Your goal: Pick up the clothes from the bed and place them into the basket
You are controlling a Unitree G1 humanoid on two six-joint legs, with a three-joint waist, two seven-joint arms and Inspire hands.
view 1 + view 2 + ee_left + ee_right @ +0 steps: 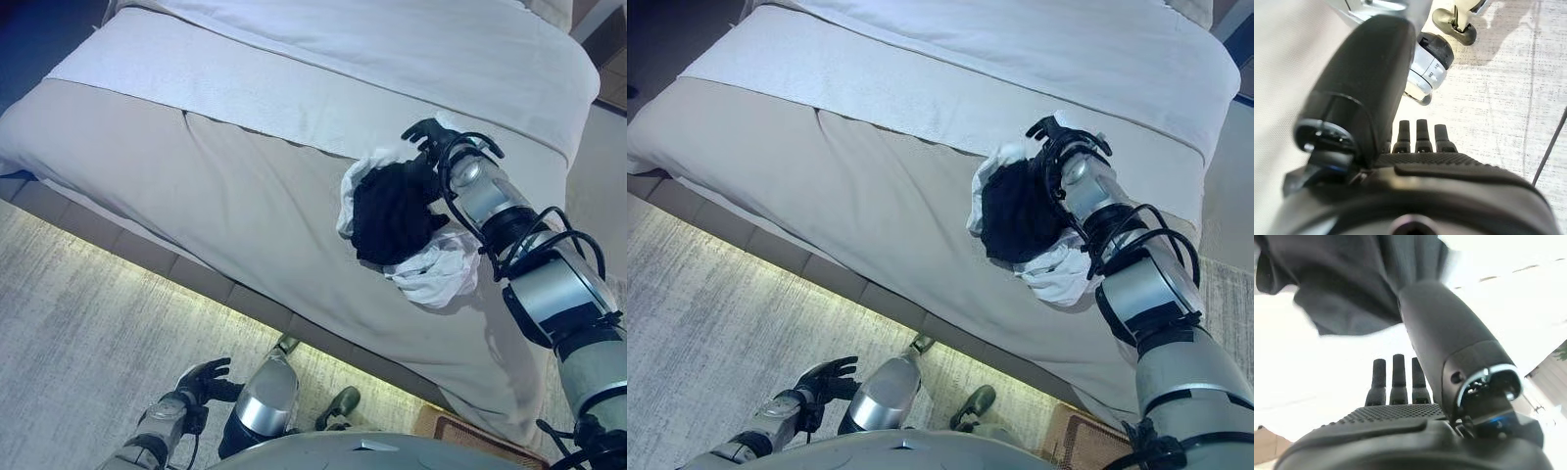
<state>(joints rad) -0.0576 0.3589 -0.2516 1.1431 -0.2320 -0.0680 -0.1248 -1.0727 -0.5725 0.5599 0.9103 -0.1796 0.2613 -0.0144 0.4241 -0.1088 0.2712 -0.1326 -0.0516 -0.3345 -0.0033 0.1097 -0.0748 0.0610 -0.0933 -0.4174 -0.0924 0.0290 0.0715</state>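
Observation:
A black garment (392, 211) lies bunched on top of a white garment (436, 274) on the bed (225, 186), near its right side. My right hand (429, 137) reaches over the far edge of this pile with its fingers straight. In the right wrist view the fingers (1393, 377) point at white cloth, and the black garment (1347, 279) hangs just past them, with nothing gripped. My left hand (203, 377) hangs low over the floor, open and empty; it also shows in the left wrist view (1420, 161). A woven brown basket (470, 433) peeks out at the bed's foot, lower right.
The bed has a beige cover and a white sheet band (323, 88) across its far part. Its lit lower edge (196, 274) runs diagonally above a pale grey carpet (78, 323).

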